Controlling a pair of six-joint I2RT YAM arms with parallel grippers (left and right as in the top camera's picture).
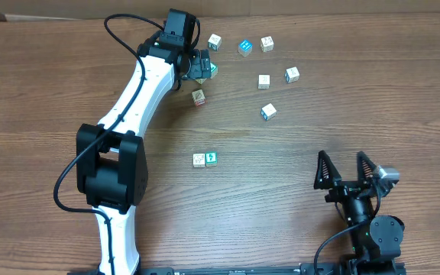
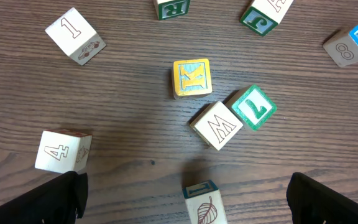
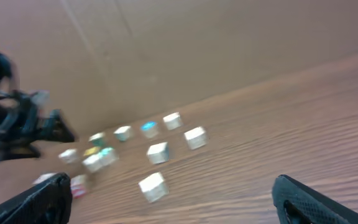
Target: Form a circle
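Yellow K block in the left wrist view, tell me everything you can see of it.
The yellow K block looks like a wooden cube, its top face framed in yellow with a yellow K on a pale blue ground. It sits flat on the wood-grain table, nearly square to the picture, with nothing holding it. The M block lies just below and right, seemingly a narrow gap apart.

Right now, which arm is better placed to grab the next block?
Left. The left gripper hangs open right over the blocks at the far side; the right gripper, also open, sits near the front edge, away from every block.
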